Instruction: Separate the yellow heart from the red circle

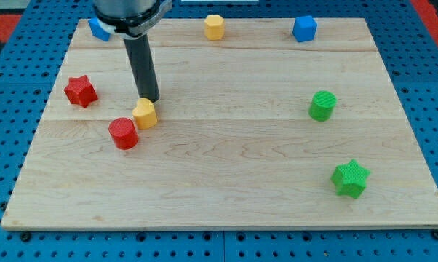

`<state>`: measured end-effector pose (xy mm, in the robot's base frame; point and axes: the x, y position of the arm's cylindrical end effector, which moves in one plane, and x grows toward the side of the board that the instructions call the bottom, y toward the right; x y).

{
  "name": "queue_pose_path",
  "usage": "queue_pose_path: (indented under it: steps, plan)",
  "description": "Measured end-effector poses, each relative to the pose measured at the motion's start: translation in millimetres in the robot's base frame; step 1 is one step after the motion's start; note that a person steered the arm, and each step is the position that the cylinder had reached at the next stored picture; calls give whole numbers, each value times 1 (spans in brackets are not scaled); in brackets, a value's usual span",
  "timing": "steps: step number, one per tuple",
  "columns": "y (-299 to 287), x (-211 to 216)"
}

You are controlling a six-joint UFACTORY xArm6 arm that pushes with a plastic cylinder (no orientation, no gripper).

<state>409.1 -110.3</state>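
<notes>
The yellow heart (145,113) lies on the wooden board at the view's left of centre. The red circle (123,133) sits just below and to the left of it, touching or almost touching. My tip (150,99) is at the end of the dark rod, right at the heart's upper edge, touching or nearly touching it.
A red star (81,90) lies at the left. A blue block (99,29) is at the top left, partly behind the arm. A yellow hexagon (214,27) and a blue cube (304,29) lie along the top. A green cylinder (322,105) and a green star (350,178) are at the right.
</notes>
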Motion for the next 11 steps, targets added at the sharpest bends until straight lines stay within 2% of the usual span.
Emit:
queue_pose_path:
  steps: [1,2,3,4,5,6,7,8,9,10,11]
  plan:
    - [13,25]
    - [-47,-21]
    - [-83,-22]
    - [-54,15]
    - [-30,30]
    - [-8,72]
    - [40,76]
    - [28,61]
    - [50,126]
    - [50,122]
    - [19,80]
